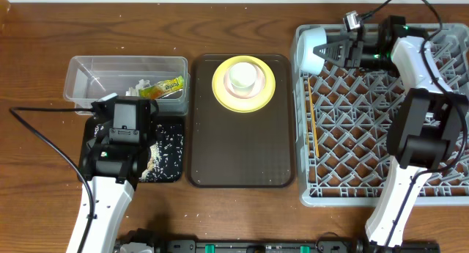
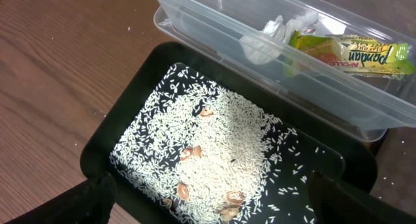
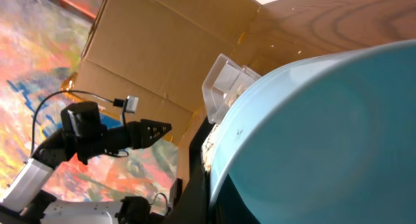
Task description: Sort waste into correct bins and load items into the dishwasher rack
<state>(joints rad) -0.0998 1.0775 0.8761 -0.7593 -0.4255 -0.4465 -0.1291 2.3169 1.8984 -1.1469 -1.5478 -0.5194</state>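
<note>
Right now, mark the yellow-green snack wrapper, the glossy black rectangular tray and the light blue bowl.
Snack wrapper (image 2: 351, 54): left wrist, printed middle.
Black tray (image 2: 123, 104): left wrist, bare left wall.
Blue bowl (image 3: 325, 133): right wrist, blue surface.

Wooden table (image 1: 37, 33) bears tub (image 1: 95, 77), black tray (image 1: 178, 125), brown tray (image 1: 242, 150), rack (image 1: 304, 187).

Your table (image 1: 242, 216) is dark brown wood, and in the overhead view its grain runs from 9 to 3 o'clock. At its centre lies a dark brown serving tray (image 1: 242, 147). It is rectangular with rounded corners and a raised rim, and its long sides run from 12 to 6 o'clock. In the right wrist view you see creased brown cardboard (image 3: 162, 55) toward 11 o'clock. Beside it, at 9 o'clock, is a backdrop (image 3: 32, 68) painted in orange, pink and blue.
</note>
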